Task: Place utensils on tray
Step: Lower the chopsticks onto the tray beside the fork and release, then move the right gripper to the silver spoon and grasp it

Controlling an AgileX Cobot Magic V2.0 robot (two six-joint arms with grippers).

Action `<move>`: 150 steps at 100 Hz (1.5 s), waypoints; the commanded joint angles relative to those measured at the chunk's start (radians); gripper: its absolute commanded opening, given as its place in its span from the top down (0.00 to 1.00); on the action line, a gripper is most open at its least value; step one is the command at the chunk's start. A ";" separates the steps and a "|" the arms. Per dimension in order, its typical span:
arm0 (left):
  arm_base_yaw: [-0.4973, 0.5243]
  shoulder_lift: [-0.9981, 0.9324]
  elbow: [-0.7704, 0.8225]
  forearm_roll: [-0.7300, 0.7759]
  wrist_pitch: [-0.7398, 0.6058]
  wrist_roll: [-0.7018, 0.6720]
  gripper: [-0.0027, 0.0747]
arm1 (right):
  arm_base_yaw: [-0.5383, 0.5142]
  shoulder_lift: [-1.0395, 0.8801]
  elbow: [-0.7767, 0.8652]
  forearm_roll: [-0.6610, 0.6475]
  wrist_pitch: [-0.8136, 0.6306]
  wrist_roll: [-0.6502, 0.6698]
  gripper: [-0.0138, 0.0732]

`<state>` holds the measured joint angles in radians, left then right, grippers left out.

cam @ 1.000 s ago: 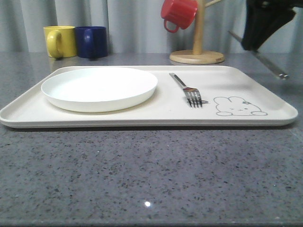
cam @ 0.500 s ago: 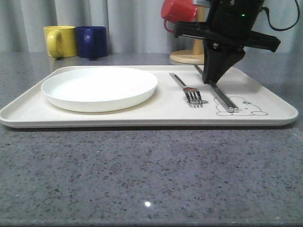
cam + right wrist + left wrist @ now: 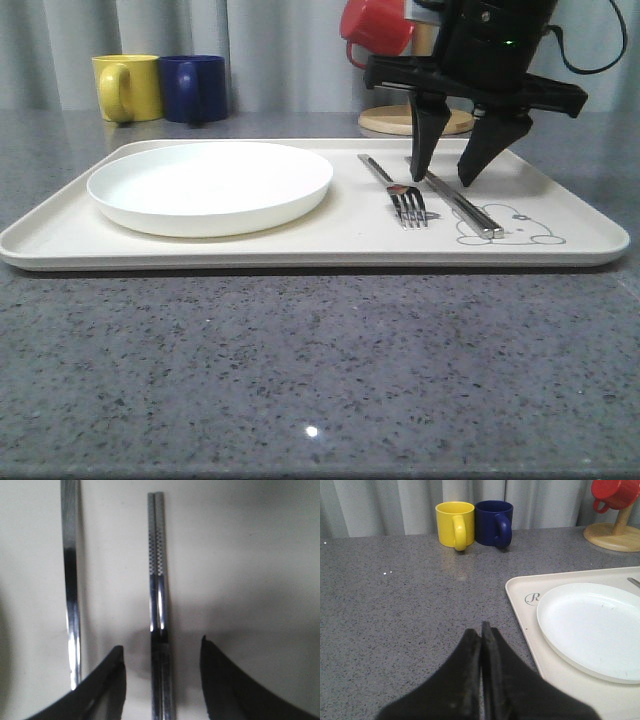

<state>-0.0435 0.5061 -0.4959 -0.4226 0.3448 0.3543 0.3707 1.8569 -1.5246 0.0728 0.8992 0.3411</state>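
Black left claw rests pressed together over the table, at nine o'clock of the tray. Fork and bar lie side by side there; right claw stands spread above the bar and should lift straight up.

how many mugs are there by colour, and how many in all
yellow mug: 1
blue mug: 1
red mug, hanging on the wooden mug tree: 1
total: 3 mugs
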 commanded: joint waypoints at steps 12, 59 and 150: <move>0.000 0.003 -0.028 -0.011 -0.079 0.000 0.99 | -0.045 -0.139 -0.026 -0.090 -0.020 -0.030 0.41; 0.000 0.003 -0.028 -0.011 -0.079 0.000 0.99 | -0.481 -0.205 -0.024 -0.085 0.167 -0.334 0.41; 0.000 0.003 -0.028 -0.011 -0.079 0.000 0.99 | -0.613 -0.031 -0.024 -0.073 0.156 -0.389 0.48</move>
<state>-0.0435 0.5061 -0.4959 -0.4226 0.3432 0.3543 -0.2348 1.8698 -1.5246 0.0000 1.0702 -0.0346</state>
